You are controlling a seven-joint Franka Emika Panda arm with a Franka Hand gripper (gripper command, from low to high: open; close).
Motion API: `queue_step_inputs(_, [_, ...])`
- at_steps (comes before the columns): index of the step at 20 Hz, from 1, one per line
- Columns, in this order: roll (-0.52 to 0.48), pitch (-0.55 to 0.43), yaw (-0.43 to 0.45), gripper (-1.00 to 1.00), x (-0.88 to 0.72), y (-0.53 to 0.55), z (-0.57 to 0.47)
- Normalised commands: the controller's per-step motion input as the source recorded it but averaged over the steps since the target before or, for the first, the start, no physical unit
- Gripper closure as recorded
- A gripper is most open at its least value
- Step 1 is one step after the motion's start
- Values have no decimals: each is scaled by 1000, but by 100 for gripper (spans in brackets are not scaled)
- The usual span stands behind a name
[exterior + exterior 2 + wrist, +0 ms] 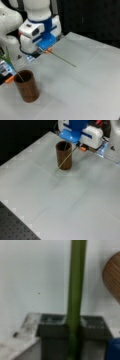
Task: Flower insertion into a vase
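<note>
Grey-white and smooth, the desk (82,85) fills most of both front views, with faint seams crossing it. Behind it the room is dark, and in a front view a black perforated board (12,227) lies at the desk's lower left corner.

With the vase (27,86) as landmark: it stands upright on the desk, a reddish-brown cylinder with straight sides. In a front view a green leafy stalk (10,62) rises out of its mouth and leans toward that view's left. An orange-and-blue object (6,73) sits just to the left of the vase, partly cut off by the frame.

The end effector (48,50) sits well above the desk, up and to the right of the vase in that view; in a front view it appears just behind the vase (64,155), at its upper right (79,147). Its body is white and blue with an orange tip. It is clamped on a thin green flower stem (63,60), which runs out from the fingers across the desk, away from the vase in one view and passing in front of the vase in the other (65,160). In the wrist view the stem (76,290) is pinched between the dark fingers (52,332), and the vase's curved wall (113,277) shows at the right edge.
</note>
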Motion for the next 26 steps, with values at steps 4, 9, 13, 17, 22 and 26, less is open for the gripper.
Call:
queue_step_inputs(4, [0,-71,93,100,-172,-28,-63])
queue_step_inputs(9, [-24,-75,114,100,-189,-79,-44])
queue_step_inputs(13, [-1,-101,94,100,-289,-175,-21])
queue_step_inputs(17, [38,-95,41,100,-365,-19,-38])
queue_step_inputs(22, [38,-111,114,100,-496,-69,-75])
queue_step_inputs(26, [30,-147,164,100,-520,-257,-79])
